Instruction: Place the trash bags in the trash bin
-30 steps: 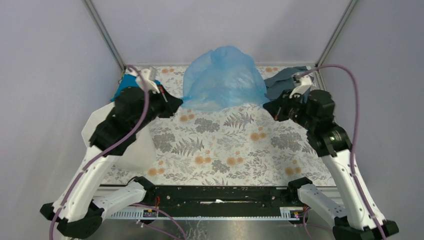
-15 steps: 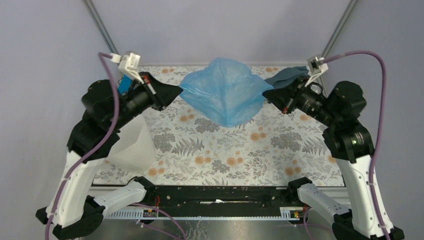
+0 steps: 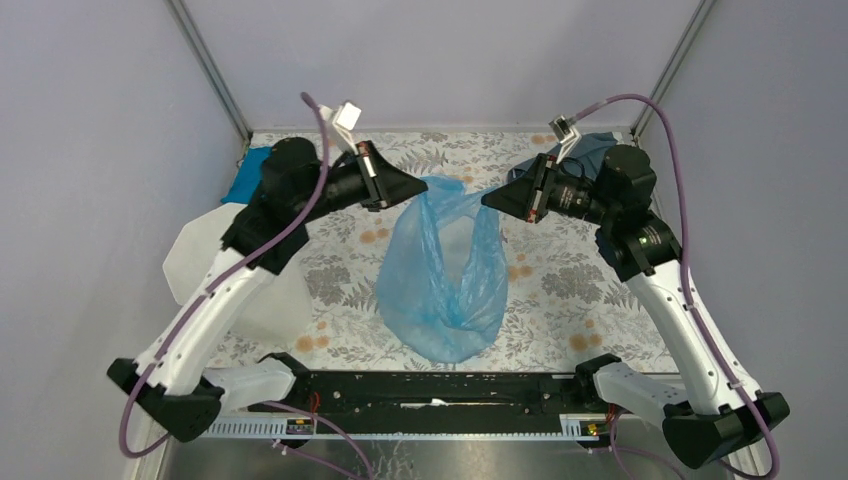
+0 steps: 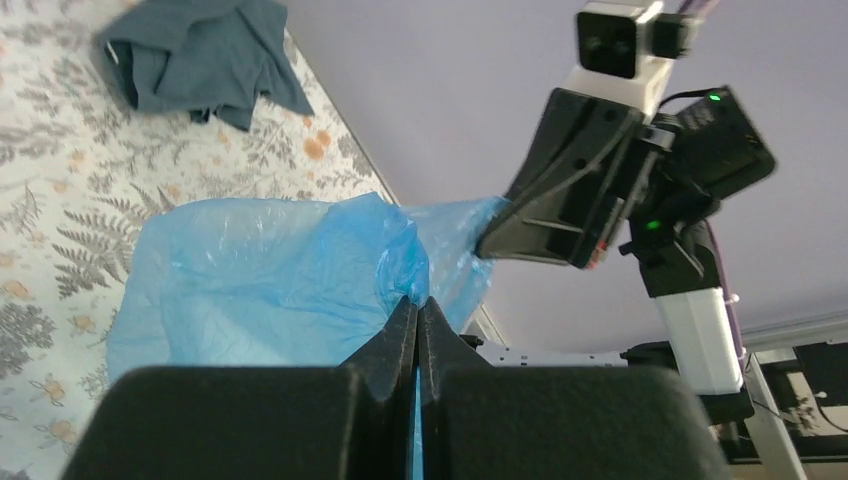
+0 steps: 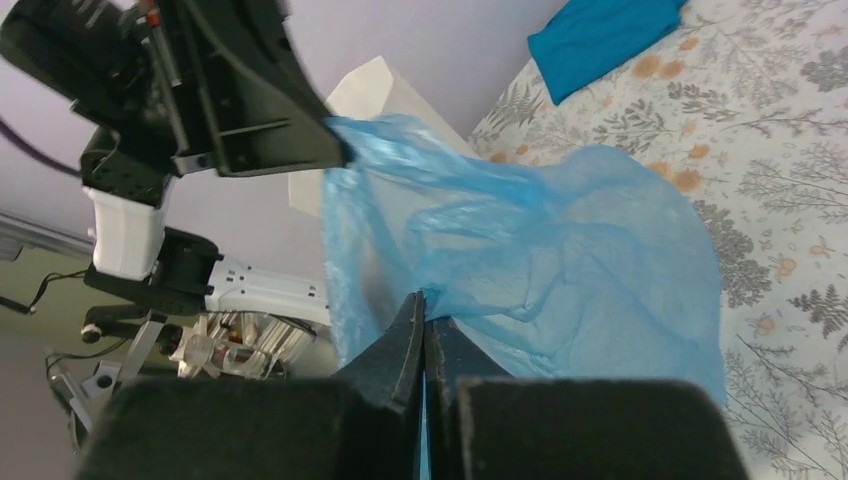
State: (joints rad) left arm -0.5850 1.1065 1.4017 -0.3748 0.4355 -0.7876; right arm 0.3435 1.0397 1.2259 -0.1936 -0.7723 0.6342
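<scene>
The light-blue trash bag (image 3: 445,275) hangs open in the air between my two grippers, its bottom drooping toward the table's near edge. My left gripper (image 3: 418,186) is shut on the bag's left rim; the film (image 4: 280,280) shows in its wrist view past the closed tips (image 4: 416,305). My right gripper (image 3: 490,198) is shut on the bag's right rim, with the bag (image 5: 560,240) spread beyond its tips (image 5: 422,298). The white trash bin (image 3: 240,265) stands at the left under the left arm, also in the right wrist view (image 5: 375,95).
A teal-blue cloth (image 3: 243,180) lies at the back left corner, also in the right wrist view (image 5: 600,30). A grey-blue cloth (image 3: 590,150) lies at the back right, also in the left wrist view (image 4: 200,55). The floral tablecloth (image 3: 560,290) covers the table; grey walls enclose it.
Both grippers have lifted the bag off the back of the table, drawn closer together and let its bottom hang toward the front. The bag now hangs long and open instead of spread flat.
</scene>
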